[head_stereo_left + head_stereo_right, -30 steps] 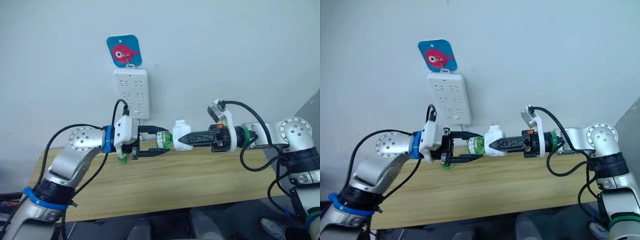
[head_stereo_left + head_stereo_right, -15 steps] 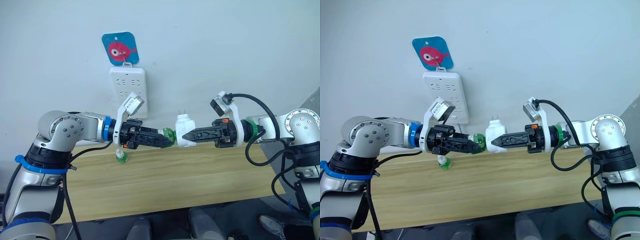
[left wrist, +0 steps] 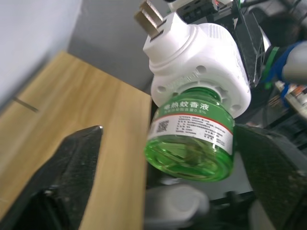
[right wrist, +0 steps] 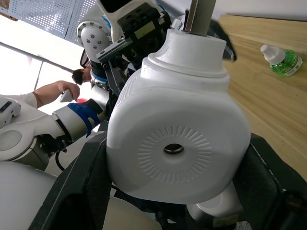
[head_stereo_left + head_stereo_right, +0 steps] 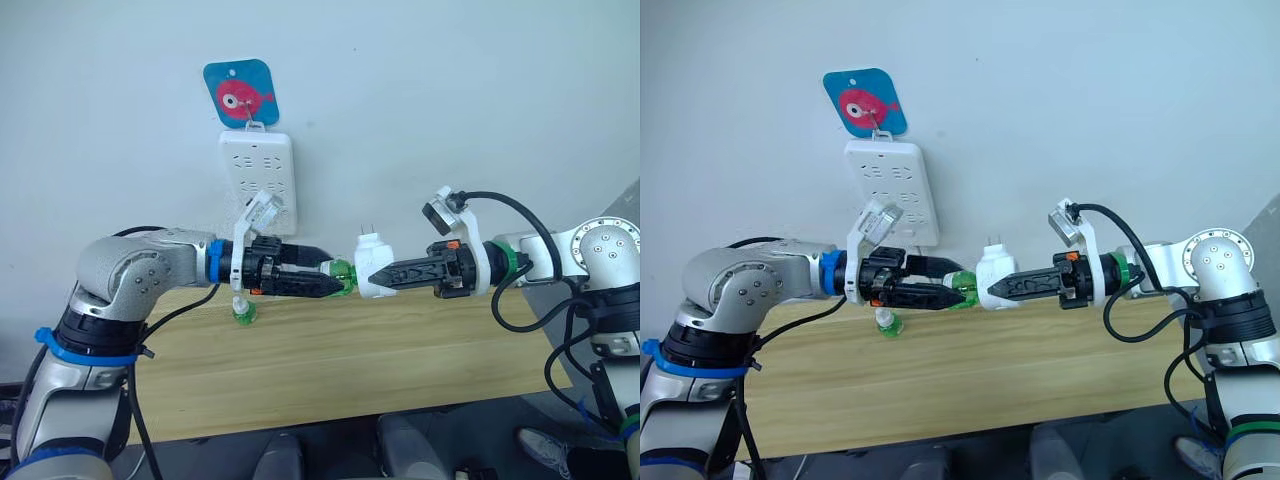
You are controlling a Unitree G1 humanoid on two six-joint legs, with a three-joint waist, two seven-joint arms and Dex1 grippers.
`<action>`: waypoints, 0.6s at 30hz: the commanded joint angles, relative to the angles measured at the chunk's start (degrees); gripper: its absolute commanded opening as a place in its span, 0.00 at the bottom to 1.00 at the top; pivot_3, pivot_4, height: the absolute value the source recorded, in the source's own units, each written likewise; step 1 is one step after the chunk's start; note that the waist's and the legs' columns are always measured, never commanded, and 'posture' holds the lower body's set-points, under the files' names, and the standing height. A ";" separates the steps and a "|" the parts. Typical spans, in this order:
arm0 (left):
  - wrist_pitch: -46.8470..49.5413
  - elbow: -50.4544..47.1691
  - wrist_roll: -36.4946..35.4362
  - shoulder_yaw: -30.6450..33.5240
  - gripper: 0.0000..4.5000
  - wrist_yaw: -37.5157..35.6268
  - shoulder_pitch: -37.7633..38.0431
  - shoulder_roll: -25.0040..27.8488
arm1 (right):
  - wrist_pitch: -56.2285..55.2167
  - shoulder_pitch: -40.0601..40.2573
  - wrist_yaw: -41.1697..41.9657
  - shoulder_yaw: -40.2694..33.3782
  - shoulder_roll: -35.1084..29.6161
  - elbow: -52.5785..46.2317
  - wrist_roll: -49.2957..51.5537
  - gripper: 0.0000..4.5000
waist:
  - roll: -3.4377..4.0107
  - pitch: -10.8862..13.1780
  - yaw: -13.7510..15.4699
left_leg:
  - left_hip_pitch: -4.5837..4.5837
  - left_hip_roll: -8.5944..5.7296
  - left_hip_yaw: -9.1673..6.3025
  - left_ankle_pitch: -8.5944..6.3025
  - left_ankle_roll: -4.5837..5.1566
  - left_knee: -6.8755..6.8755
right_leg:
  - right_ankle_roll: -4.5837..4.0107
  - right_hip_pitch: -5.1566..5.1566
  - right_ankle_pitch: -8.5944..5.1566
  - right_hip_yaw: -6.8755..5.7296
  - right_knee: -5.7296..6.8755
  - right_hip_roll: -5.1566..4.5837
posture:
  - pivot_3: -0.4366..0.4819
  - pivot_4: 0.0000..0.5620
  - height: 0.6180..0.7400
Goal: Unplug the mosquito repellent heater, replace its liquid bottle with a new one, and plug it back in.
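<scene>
Mosquito repellent heater (image 5: 373, 272) held above the wooden table (image 5: 330, 370), well clear of its surface, between the two arms, with its two metal prongs pointing up. Clamped at its right side by the right gripper (image 5: 381, 274), fingers closed against the white body. Green liquid bottle (image 5: 341, 275) still screwed into the heater's left end, seen in the left wrist view as a labelled green bottle (image 3: 192, 140) seated under the white housing. Left gripper (image 5: 325, 275) positioned around the bottle with fingers spread apart; both fingertips (image 3: 72, 163) set off from the bottle's sides, no contact visible. Second green bottle with white cap (image 5: 243, 313) standing on the table, below the left wrist. White power strip (image 5: 260, 181) mounted on the far wall, below a blue tag with a red fish (image 5: 241, 93), with the heater hanging lower and to the right of it, unplugged.
</scene>
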 commanded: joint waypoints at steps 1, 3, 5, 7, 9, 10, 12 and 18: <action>-5.39 -0.84 3.09 1.89 1.00 -2.67 0.91 0.64 | 0.27 -1.09 1.09 -2.75 -0.27 -0.92 1.54 0.69 | 0.00 0.00 0.03 | -0.01 0.00 -0.02 0.00 0.00 0.00 | 0.00 0.00 0.00 -0.01 0.00 0.00 | 0.37 0.18 1.00; -7.98 -1.38 4.57 2.04 1.00 -5.00 1.90 1.49 | 0.25 -1.02 0.94 -2.92 -0.30 -0.66 1.67 0.69 | 0.00 0.00 0.05 | -0.02 -0.01 -0.02 0.00 0.00 0.01 | 0.00 0.00 0.00 -0.01 0.01 0.00 | 0.37 0.18 1.00; -11.06 -2.03 6.15 2.84 1.00 -5.52 2.91 1.47 | 0.25 -1.04 0.64 -3.09 -0.25 -0.28 1.77 0.69 | 0.00 0.00 -0.02 | -0.02 -0.01 0.00 0.00 0.01 0.01 | 0.00 0.00 0.00 -0.01 0.01 0.00 | 0.37 0.18 1.00; -16.98 -3.08 9.28 3.19 1.00 -7.41 4.44 1.93 | 0.19 -1.12 0.13 -3.28 -0.19 0.18 1.89 0.69 | 0.00 0.00 -0.01 | -0.02 0.00 -0.01 0.00 0.01 0.02 | 0.00 0.00 0.00 -0.01 0.02 0.00 | 0.37 0.19 1.00; -24.96 -4.02 13.82 2.86 1.00 -9.86 6.75 2.54 | 0.16 -1.17 -0.29 -3.52 -0.20 0.69 2.11 0.69 | 0.00 0.00 -0.02 | -0.02 0.00 0.00 0.00 0.01 0.01 | 0.00 0.00 0.00 0.00 0.02 0.00 | 0.37 0.19 1.00; -32.03 -3.67 17.51 2.83 1.00 -10.18 7.88 1.76 | 0.16 -1.22 -0.48 -3.62 -0.18 0.92 2.23 0.69 | 0.00 0.00 0.02 | -0.02 0.00 0.00 0.00 0.01 0.01 | 0.00 0.00 0.00 0.00 0.01 0.00 | 0.37 0.19 1.00; -40.28 -2.61 21.61 2.83 1.00 -10.52 9.59 0.49 | 0.14 -1.37 -0.94 -3.76 -0.07 1.38 2.57 0.69 | 0.00 0.00 0.17 | -0.02 -0.01 0.01 0.00 0.01 0.01 | -0.02 0.00 0.01 0.00 0.01 -0.01 | 0.37 0.19 1.00; -65.81 2.23 27.33 4.57 1.00 -11.42 14.36 -8.34 | -0.39 -2.00 -3.10 -3.72 0.76 2.08 4.11 0.69 | 0.01 -0.01 0.51 | -0.03 -0.04 0.06 0.00 0.01 0.06 | 0.00 0.00 0.07 0.02 0.01 -0.10 | 0.37 0.18 1.00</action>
